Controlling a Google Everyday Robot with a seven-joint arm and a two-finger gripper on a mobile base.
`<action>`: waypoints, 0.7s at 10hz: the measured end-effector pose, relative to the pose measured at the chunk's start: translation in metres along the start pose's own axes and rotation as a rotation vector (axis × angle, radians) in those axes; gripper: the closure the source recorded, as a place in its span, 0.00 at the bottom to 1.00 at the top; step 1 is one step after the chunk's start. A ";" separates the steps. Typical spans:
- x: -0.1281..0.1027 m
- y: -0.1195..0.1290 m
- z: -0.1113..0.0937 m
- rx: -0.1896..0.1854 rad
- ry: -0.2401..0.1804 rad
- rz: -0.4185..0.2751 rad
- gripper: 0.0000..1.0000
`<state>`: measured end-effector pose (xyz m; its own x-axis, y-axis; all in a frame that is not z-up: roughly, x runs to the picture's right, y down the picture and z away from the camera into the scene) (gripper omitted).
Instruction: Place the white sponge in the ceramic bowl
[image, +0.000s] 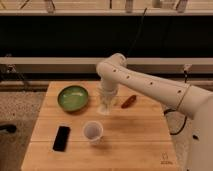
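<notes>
The green ceramic bowl (73, 97) sits on the wooden table (140, 145) at the back left, and I see nothing in it. My gripper (105, 107) points straight down just right of the bowl, its lower end well above the tabletop. The white sponge does not show as a separate thing. If it lies under or within the gripper, the pale gripper body hides it. My white arm (150, 85) reaches in from the right.
A whitish plastic cup (93, 131) stands upright in front of the gripper. A black phone-like slab (62, 138) lies at the front left. A small reddish-brown oblong object (129, 101) lies right of the gripper. Dark shelving runs behind the table.
</notes>
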<state>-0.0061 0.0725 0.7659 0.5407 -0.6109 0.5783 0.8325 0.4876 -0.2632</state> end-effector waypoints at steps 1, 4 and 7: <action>0.001 -0.008 -0.001 0.001 0.006 -0.007 1.00; -0.005 -0.039 -0.002 -0.004 0.020 -0.040 1.00; -0.015 -0.075 0.004 -0.003 0.036 -0.077 1.00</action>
<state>-0.0767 0.0474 0.7799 0.4789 -0.6685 0.5691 0.8721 0.4363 -0.2214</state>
